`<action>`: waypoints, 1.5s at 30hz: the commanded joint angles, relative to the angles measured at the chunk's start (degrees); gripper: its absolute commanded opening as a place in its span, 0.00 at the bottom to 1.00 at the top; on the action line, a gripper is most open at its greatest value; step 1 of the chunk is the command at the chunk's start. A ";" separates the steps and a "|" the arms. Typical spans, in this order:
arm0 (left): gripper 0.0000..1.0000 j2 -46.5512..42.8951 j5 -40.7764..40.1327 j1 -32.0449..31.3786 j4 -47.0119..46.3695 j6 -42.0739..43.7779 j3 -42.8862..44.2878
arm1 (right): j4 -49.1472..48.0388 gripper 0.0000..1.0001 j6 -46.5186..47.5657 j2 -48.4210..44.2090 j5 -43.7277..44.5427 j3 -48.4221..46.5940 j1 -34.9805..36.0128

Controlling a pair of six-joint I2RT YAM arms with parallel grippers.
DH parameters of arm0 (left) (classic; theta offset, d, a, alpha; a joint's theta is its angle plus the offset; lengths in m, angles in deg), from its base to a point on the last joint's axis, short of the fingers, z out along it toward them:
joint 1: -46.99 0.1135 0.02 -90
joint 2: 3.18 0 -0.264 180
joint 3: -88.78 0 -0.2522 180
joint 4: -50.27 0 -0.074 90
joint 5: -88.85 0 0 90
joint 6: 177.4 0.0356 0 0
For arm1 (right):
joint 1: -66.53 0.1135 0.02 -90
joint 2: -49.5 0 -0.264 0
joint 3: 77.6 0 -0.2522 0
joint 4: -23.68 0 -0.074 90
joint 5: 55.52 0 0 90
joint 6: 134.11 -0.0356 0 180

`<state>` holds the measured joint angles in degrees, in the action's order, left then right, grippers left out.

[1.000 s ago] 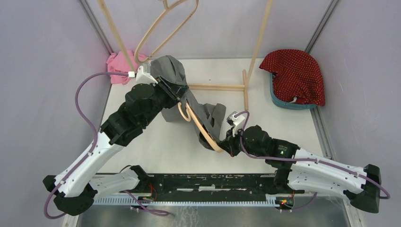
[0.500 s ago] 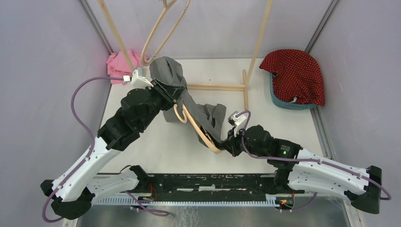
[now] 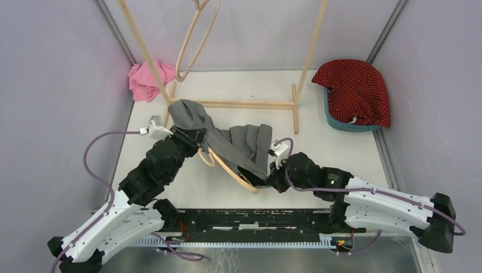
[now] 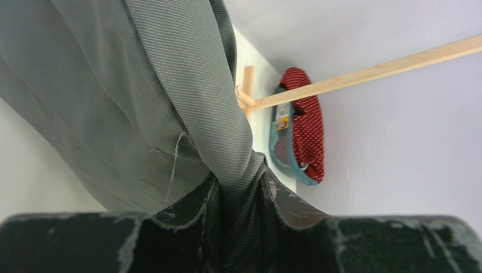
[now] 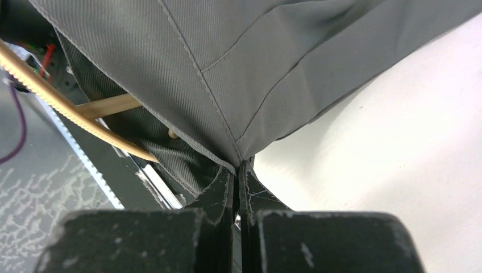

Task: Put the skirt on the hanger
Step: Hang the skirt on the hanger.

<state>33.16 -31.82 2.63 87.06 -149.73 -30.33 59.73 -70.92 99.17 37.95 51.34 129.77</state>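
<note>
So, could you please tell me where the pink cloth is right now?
In the top view, the pink cloth lies crumpled at the far-left corner of the table, right beside the left leg of the wooden rack.

Overhead camera looks down from behind; both wrist cameras sit very near the skirt (image 3: 230,143), apparently shared.
</note>
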 commanded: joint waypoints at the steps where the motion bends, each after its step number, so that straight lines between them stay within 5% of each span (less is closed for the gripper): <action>1: 0.03 -6.74 -7.88 0.78 -1.64 -8.85 -7.39 | -3.03 0.01 -0.49 3.06 -0.16 4.05 0.38; 7: 0.04 -16.07 -8.83 0.76 6.37 -15.98 -17.48 | -7.40 0.01 -0.22 8.11 1.13 6.01 0.94; 13: 0.44 -17.35 -10.12 0.76 12.44 -19.81 -20.00 | -10.67 0.01 -0.62 12.10 0.97 6.82 1.44; 25: 0.81 -12.57 -8.56 0.76 25.97 -20.26 -13.54 | -10.41 0.01 -0.38 13.74 1.76 5.71 1.71; 39: 0.85 -9.08 -4.98 0.77 31.94 -11.72 0.43 | -8.63 0.01 0.28 15.46 2.92 4.09 1.69; 45: 0.78 5.70 13.02 0.65 27.25 3.70 7.96 | -8.83 0.01 0.91 17.22 3.60 3.53 1.50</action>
<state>30.21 -31.25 3.22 118.05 -159.32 -26.77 51.94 -70.98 115.37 39.70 57.92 131.30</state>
